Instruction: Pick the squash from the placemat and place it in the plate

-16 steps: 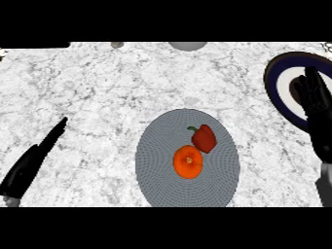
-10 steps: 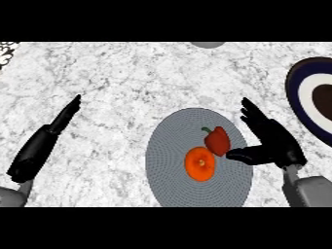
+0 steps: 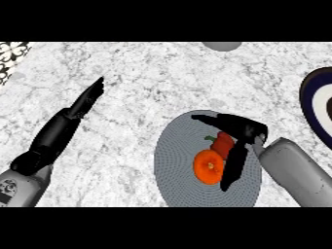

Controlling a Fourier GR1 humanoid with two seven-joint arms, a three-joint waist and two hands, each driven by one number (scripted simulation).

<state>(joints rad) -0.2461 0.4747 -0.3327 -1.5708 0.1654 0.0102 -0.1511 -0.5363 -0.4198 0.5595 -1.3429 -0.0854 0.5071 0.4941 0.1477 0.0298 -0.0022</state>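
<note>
**Right hand over the placemat, squash not lifted**

Marble-patterned table (image 3: 161, 87) fills our view. On it lies a round grey placemat (image 3: 175, 165), and on the placemat we see the orange squash (image 3: 209, 166) with a red pepper (image 3: 224, 143) touching its upper right side. Our right hand (image 3: 239, 127) hangs over both, fingers extended and spread, one reaching left above the pepper and another pointing down just beside the squash; it grasps nothing. Our left hand (image 3: 82, 104) rests flat and open well to the left. At the right edge sits the dark plate (image 3: 313, 92), well apart from the squash.
</note>
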